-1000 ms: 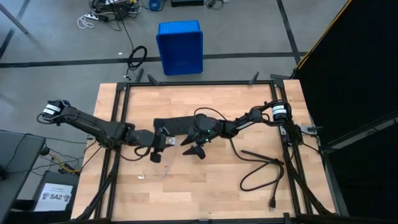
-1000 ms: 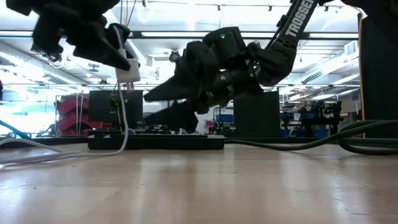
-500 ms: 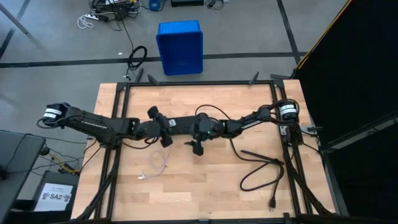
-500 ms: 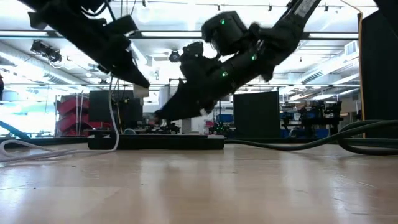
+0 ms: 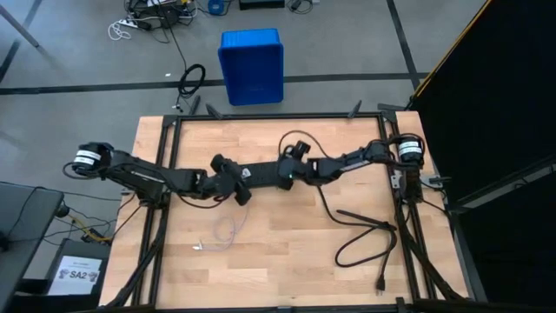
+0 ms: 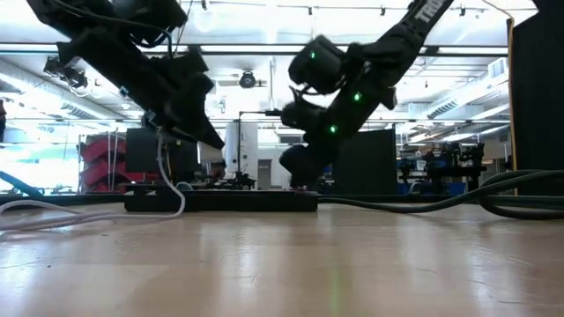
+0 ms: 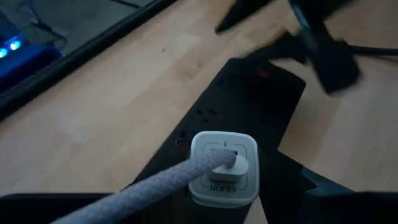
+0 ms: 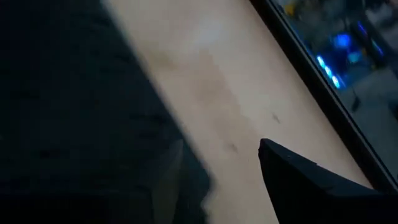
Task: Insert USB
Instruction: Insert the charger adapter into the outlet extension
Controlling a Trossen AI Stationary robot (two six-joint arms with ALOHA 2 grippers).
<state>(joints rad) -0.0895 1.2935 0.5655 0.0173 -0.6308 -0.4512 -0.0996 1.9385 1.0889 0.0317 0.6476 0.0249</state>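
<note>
Evidently the plugging step is still under way: in the left wrist view the USB, a whitish braided cable, already runs into the face of a small white cube adapter, which the left claw holds above the black power strip. From above, the rest of the cable trails in a loose loop on the near side of the strip, over the pale wooden counter.

The left claw hangs just over the strip's left end; whether its fingers are apart or together I cannot tell. The right claw is over the strip's right end, still moving, its fingers unreadable.

The next move probably calls for a firm, straight press to seat the adapter in a socket, then a clean lift away without snagging the cable.

The strip is long, flat, matte plastic; the adapter is smooth with rounded edges. A thick black cord curls at the right.
</note>
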